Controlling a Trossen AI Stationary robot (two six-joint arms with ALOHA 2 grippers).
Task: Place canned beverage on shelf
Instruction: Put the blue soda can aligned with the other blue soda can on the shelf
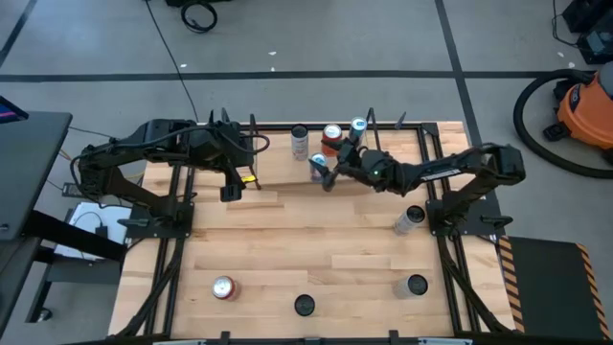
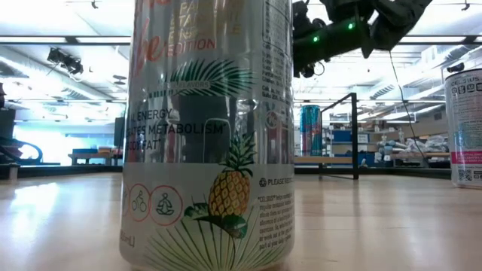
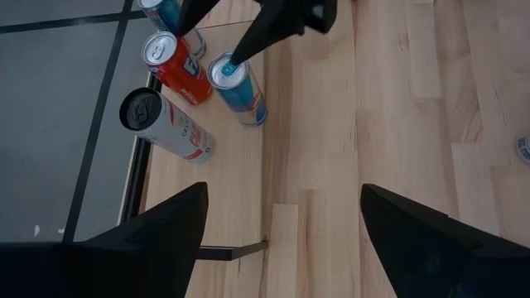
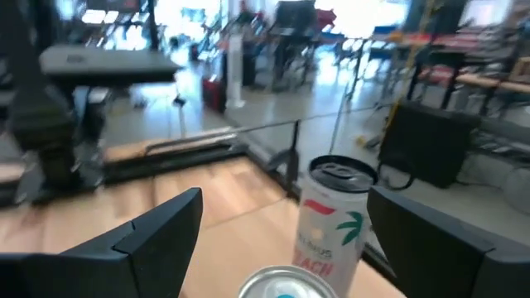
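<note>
A blue can [image 1: 319, 167] stands upright on the shelf [image 1: 278, 171], a black-rod rack around a light wood board at the table's far side. Beside it on the board stand a red can [image 1: 332, 137], a white can with a dark top [image 1: 300, 141] and another blue can [image 1: 358, 126]. My right gripper [image 1: 328, 174] is open just over the blue can [image 3: 238, 89]; the can's top [image 4: 286, 283] shows between its fingers. My left gripper [image 3: 281, 240] is open and empty above the shelf's left end [image 1: 230, 192]. My right gripper has one fingertip [image 3: 242, 51] over the top rim of the blue can, coming in nearly level from the table's right. I cannot tell whether it touches the can. The other finger stands apart on the can's far side.
Loose cans are on the near half of the table: one standing near the right arm's base [image 1: 409, 218], and three upright near the front edge [image 1: 224, 287] [image 1: 304, 305] [image 1: 417, 285]. The pineapple-print can [image 2: 207, 135] fills the low view. Bare wood lies mid-table.
</note>
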